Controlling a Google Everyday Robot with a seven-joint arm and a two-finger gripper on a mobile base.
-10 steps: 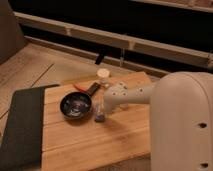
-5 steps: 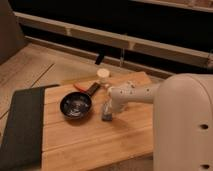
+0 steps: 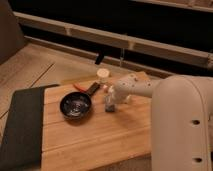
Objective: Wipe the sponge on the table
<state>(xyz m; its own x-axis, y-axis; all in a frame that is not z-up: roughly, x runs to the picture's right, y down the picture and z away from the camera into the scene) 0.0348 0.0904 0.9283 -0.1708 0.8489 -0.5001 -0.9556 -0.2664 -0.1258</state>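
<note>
The wooden table (image 3: 100, 142) fills the lower middle of the camera view. My white arm reaches in from the right, and its gripper (image 3: 110, 103) points down onto the planks just right of a black pan. A small grey-blue block, the sponge (image 3: 109, 108), shows at the gripper's tip against the table top. The gripper hides most of the sponge, and I cannot tell how it is held.
A black pan (image 3: 76, 105) with a dark handle (image 3: 93, 89) sits left of the gripper, with a red object (image 3: 80, 86) behind it. A small white cup (image 3: 103, 74) stands at the table's far edge. A dark grey mat (image 3: 20, 125) covers the left side.
The gripper and the sponge under it have slid a little to the right across the planks, away from the pan. The pan and the cup have not moved.
</note>
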